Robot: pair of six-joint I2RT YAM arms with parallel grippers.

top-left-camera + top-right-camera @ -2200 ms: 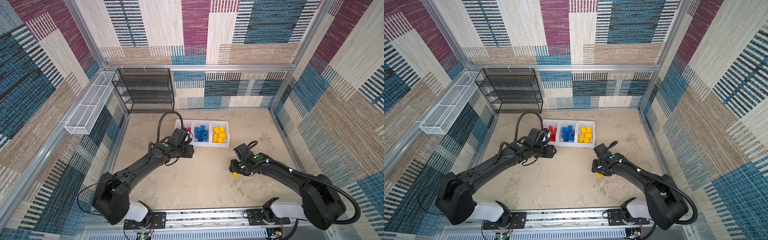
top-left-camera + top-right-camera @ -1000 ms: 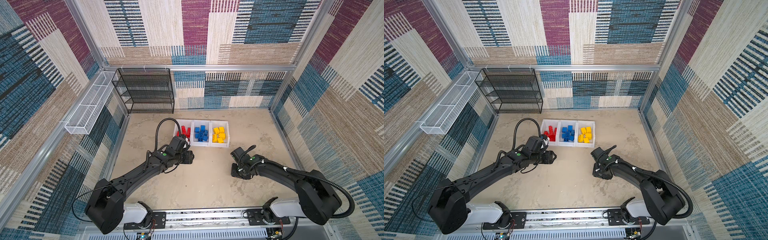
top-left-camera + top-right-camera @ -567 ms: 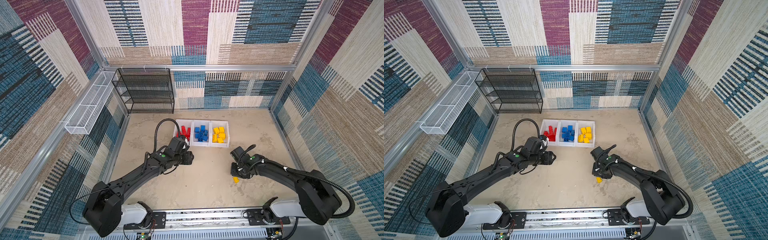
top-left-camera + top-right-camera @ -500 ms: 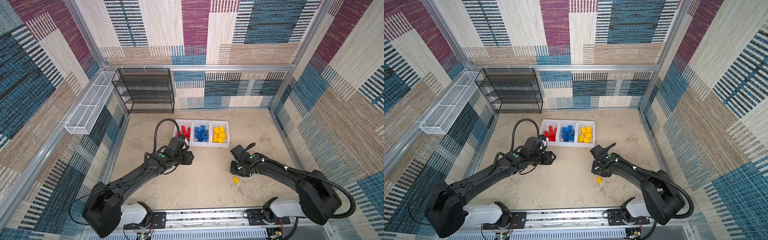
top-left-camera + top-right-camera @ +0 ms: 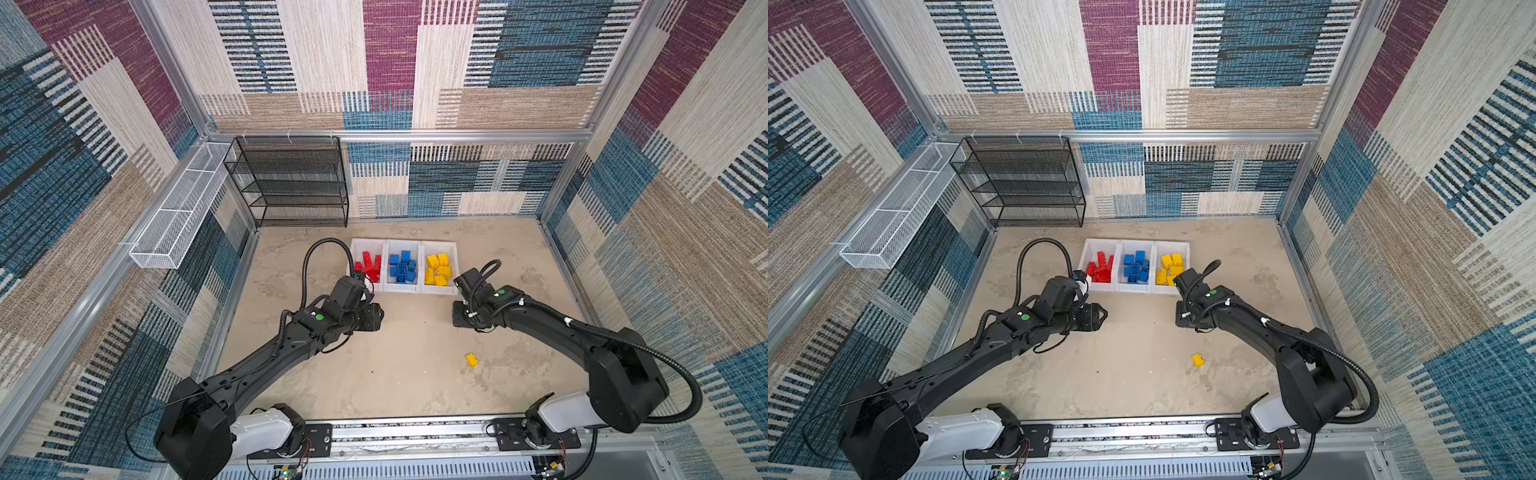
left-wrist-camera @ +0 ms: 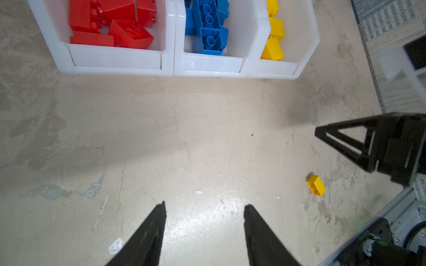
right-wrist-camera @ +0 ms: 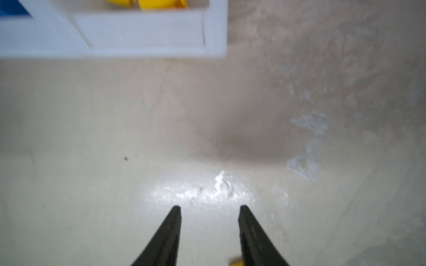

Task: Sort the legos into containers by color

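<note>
Three bins (image 5: 401,288), one stray yellow brick (image 5: 471,359) on the table (image 5: 415,332); your arms hung low, left claw (image 6: 204,205) and right claw (image 7: 209,206) parted, empty.

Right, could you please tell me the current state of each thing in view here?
Left white plastic bin: holds red studded bricks only.
Middle white plastic bin: holds blue bricks only.
Right white plastic bin: holds yellow bricks only.
Small yellow studded brick: loose on the table, outside the bins.
Left end effector: open, empty.
Right end effector: open, empty.
Black mesh shelf: empty.
Long white wire basket: empty.
</note>
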